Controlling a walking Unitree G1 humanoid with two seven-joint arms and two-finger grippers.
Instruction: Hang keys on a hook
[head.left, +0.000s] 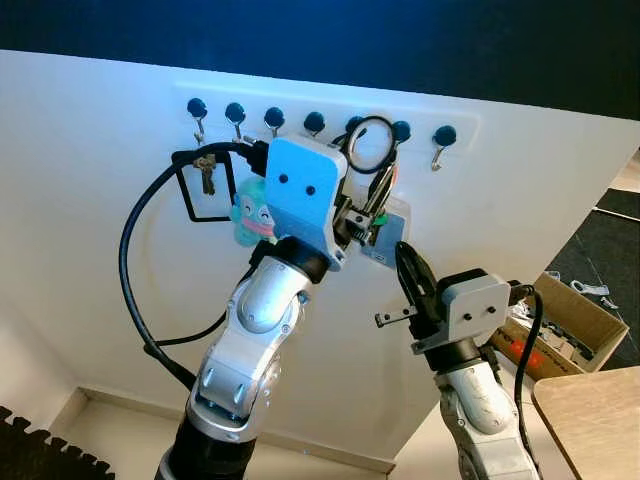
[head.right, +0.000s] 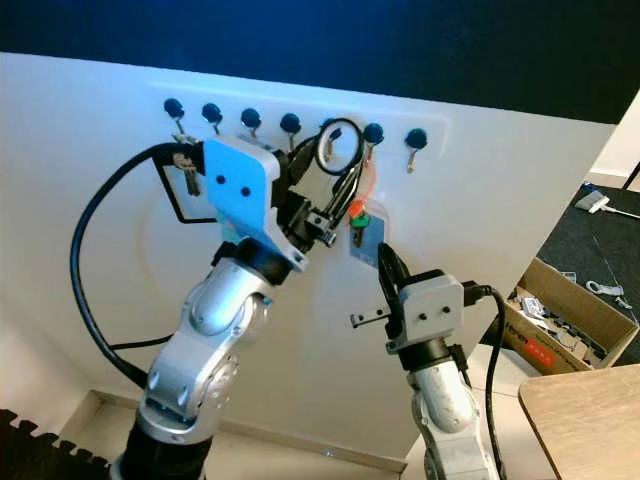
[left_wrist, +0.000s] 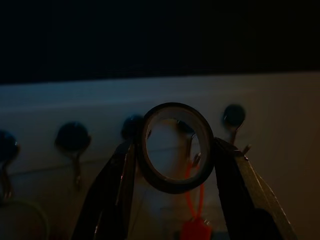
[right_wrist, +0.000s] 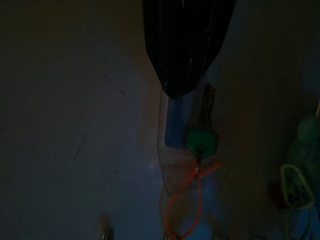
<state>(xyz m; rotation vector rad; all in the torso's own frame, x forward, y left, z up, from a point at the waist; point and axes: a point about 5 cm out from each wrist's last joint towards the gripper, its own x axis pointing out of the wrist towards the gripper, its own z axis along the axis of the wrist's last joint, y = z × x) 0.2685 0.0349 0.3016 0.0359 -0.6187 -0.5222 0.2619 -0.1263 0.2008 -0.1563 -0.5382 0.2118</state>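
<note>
Left gripper (left_wrist: 172, 165) fingers (left_wrist: 112, 195) spread around a dark ring (left_wrist: 175, 147) before the hooks (head.left: 400, 131); right gripper's (head.left: 410, 275) fingers together.

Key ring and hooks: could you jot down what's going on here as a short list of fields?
Left gripper: raised to the hook rail, shut on the key ring
Key ring: upright, in front of a hook; whether it is on cannot be told
Hanging below: green key on an orange loop
Right gripper: lower, near the wall, fingers together
Far-left hook: other keys hanging
</note>
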